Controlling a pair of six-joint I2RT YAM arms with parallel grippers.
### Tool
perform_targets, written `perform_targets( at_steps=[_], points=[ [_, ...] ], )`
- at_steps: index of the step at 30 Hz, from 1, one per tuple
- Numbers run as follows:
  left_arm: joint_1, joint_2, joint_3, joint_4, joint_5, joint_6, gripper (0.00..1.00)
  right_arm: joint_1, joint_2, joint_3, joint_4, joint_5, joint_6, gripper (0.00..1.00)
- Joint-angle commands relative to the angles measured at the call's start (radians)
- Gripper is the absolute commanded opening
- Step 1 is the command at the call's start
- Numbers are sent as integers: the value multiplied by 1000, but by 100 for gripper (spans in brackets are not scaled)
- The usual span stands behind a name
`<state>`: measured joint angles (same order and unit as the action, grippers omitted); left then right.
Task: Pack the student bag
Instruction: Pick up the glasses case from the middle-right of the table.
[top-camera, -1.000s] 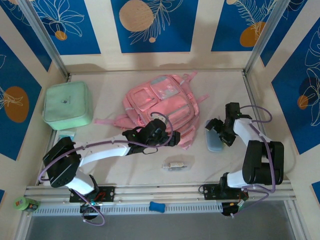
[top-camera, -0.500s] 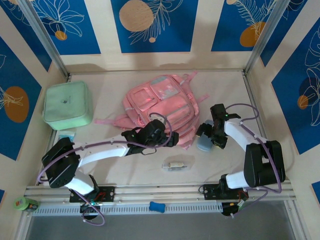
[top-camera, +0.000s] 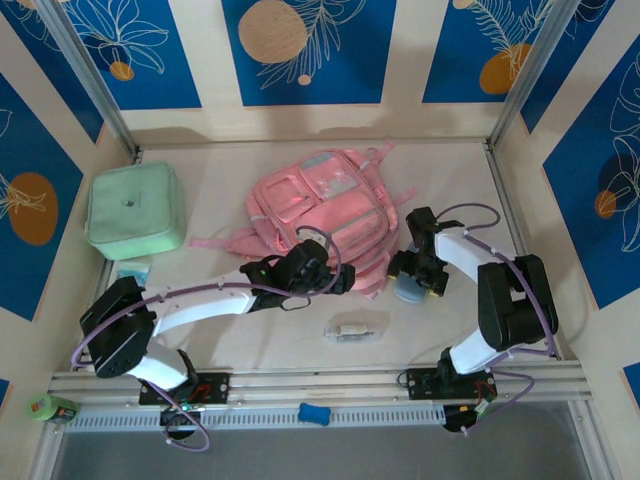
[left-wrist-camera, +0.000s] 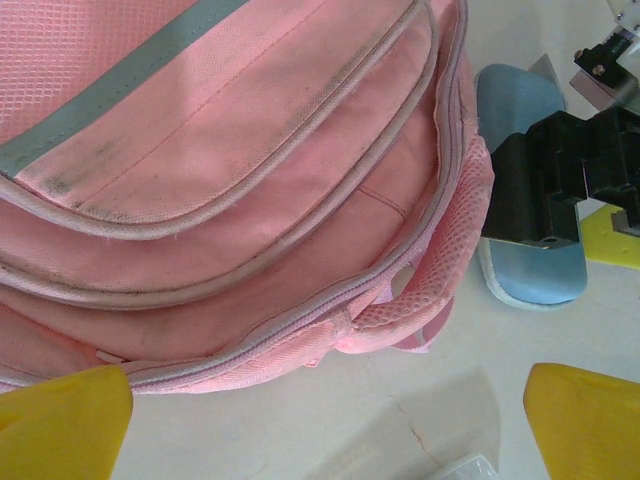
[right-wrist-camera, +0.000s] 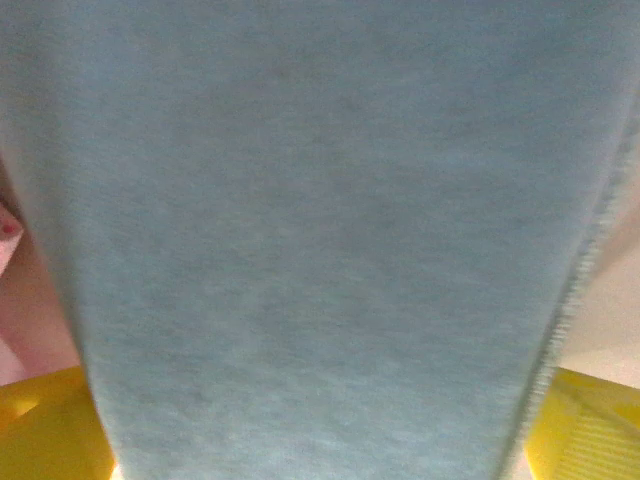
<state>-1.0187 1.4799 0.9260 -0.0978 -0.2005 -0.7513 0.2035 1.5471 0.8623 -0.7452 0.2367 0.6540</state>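
free: table (top-camera: 450, 170) behind student bag (top-camera: 320, 205) | blocked: blue case (left-wrist-camera: 535, 275) beside bag

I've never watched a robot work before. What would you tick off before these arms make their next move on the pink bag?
1. Student bag lying flat on the table: ok.
2. A pocket open to receive things: not ok; the zips by the left gripper look closed.
3. Left jaws open and holding nothing: ok.
4. Blue-grey case brought beside the bag's lower right corner: ok.
5. Right gripper clamped on the case: cannot tell; its jaws straddle the case, but a firm hold isn't visible.
6. Small clear packet lying clear of both arms: ok.
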Motion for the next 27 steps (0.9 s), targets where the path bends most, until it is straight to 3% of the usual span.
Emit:
perform_targets(
  at_steps=[1, 8, 16, 21, 27],
  points=[
    [10, -32, -4, -34, -24, 13, 99, 2, 9, 23, 2, 13, -2, 93],
    [11, -29, -1, -36, -23, 12, 99, -7, 25, 25, -6, -16, 4, 86],
    [34, -48, 36, -97, -45, 72, 100, -69, -96, 1, -6, -76, -38, 79],
    [93, -38, 109, -163, -47, 231, 99, -93, -178, -8, -49, -88, -63, 76],
    [123, 115, 306, -292, -23, 531, 99, -87, -283, 9, -95, -143, -77, 76]
  ],
)
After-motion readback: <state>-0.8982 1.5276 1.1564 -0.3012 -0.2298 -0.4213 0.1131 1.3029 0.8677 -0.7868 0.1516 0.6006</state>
